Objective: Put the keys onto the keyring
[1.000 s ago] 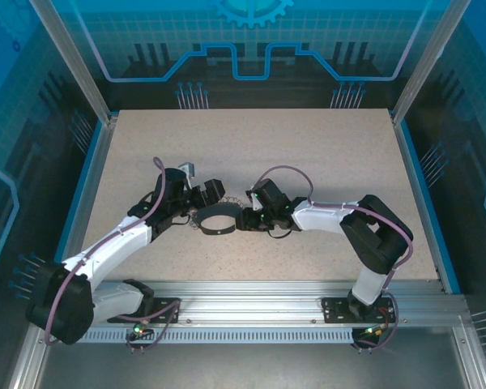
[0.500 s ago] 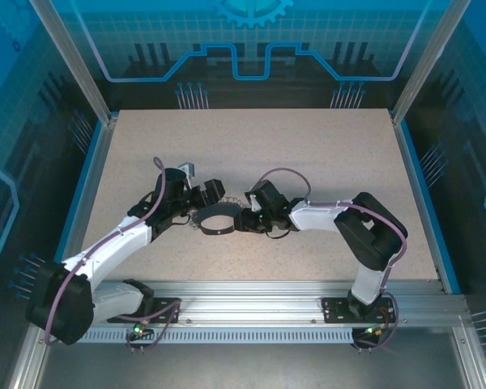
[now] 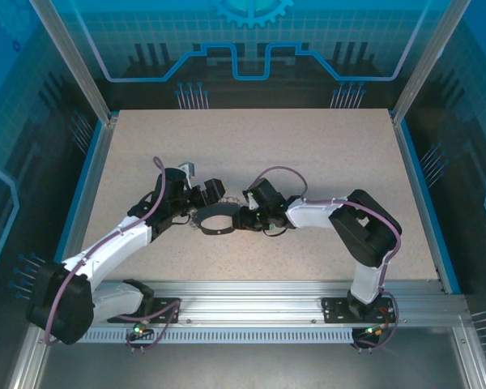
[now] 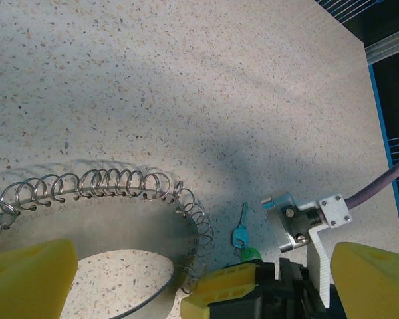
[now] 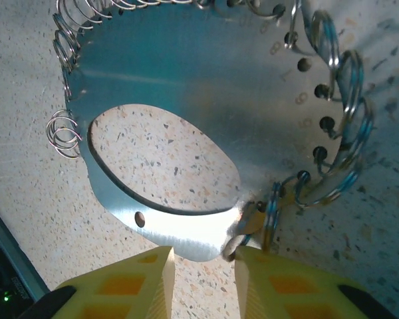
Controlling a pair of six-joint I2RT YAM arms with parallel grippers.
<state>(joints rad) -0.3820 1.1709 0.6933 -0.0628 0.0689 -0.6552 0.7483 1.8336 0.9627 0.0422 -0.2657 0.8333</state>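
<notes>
We see the keyring (image 3: 216,220) lying flat near the table's (image 3: 324,146) middle, a bit toward the near edge, btw the two grippers. The left gripper (image 3: 198,207) is well above its far rim w/ fingers (image 4: 30,276) spread wide, i.e. open, nothing visibly pinched. The right gripper (image 5: 203,262) sits at the right rim. Its fingers (image 5: 276,279) are close together w/ a narrow gap, the keyring's edge just at their tips, and we can't tell whether they clamp anything. The key (image 4: 241,229) shows just outside the wire loops, not touching them. Its green tag end is beside the right gripper's body and its shaft points away.
</notes>
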